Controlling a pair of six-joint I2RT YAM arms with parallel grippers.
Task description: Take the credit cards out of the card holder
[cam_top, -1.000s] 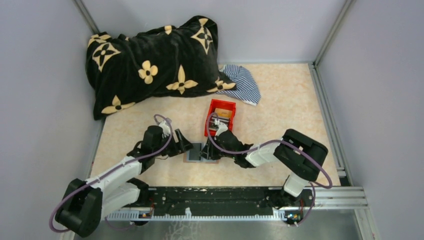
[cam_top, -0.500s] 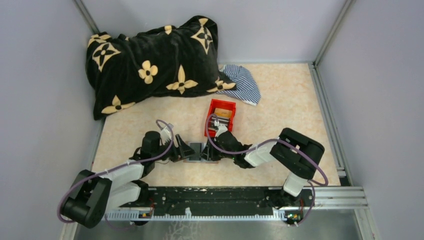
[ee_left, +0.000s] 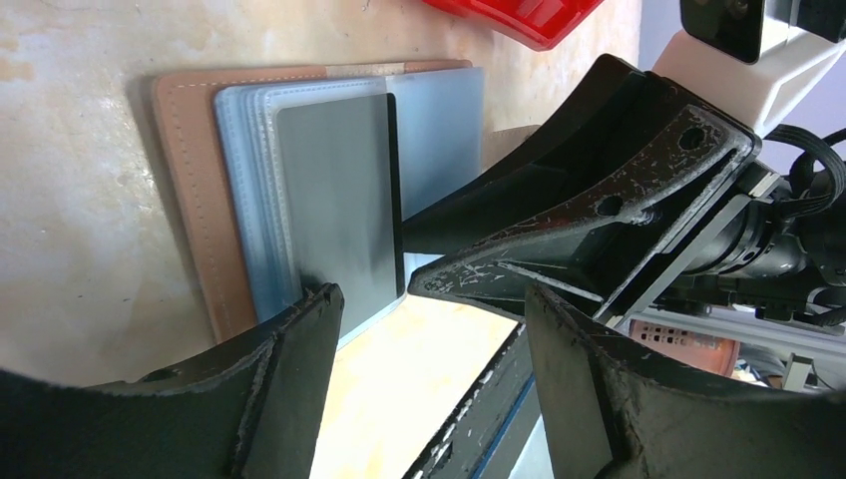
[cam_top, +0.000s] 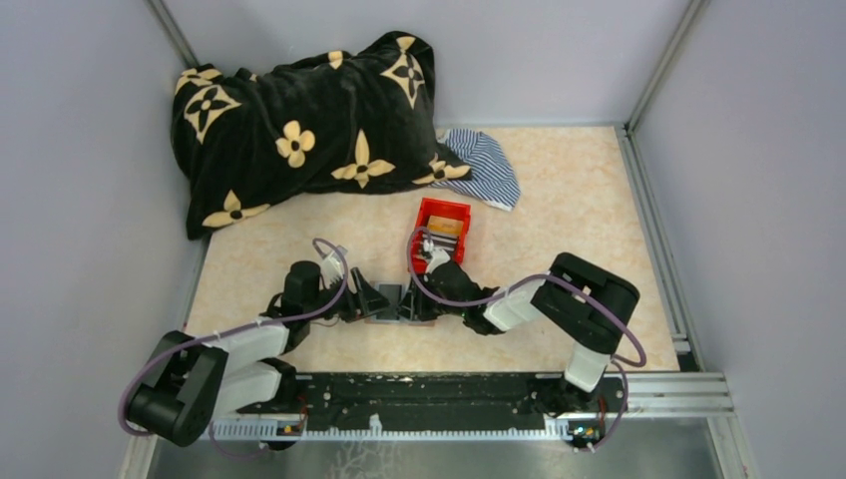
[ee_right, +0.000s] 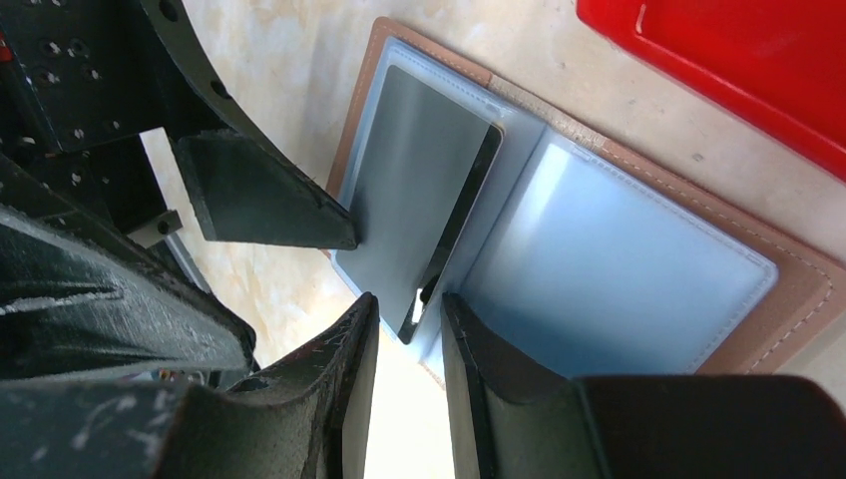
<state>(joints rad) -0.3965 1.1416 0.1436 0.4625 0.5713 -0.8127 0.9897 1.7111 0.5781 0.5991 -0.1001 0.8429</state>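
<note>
The card holder (cam_top: 388,299) lies open and flat on the table, a brown border (ee_left: 190,200) around grey-blue pocket panels (ee_right: 619,259). A black credit card (ee_left: 339,190) sits in its left panel's frosted pocket, the edge near the spine sticking out. My left gripper (ee_left: 429,319) is open at the holder's left side, one fingertip (ee_left: 314,304) against the card's near edge. My right gripper (ee_right: 409,324) is open by a narrow gap. It straddles the card's exposed corner at the spine, with one finger (ee_right: 469,339) over the right panel.
A red bin (cam_top: 442,235) stands just behind the holder with small flat pieces in it. A black flowered blanket (cam_top: 299,120) and a striped cloth (cam_top: 484,165) lie at the back. Grey walls close in both sides.
My left arm has shifted a little, its gripper staying at the holder's left edge. The right gripper has stayed at the spine; its elbow drifted slightly left.
</note>
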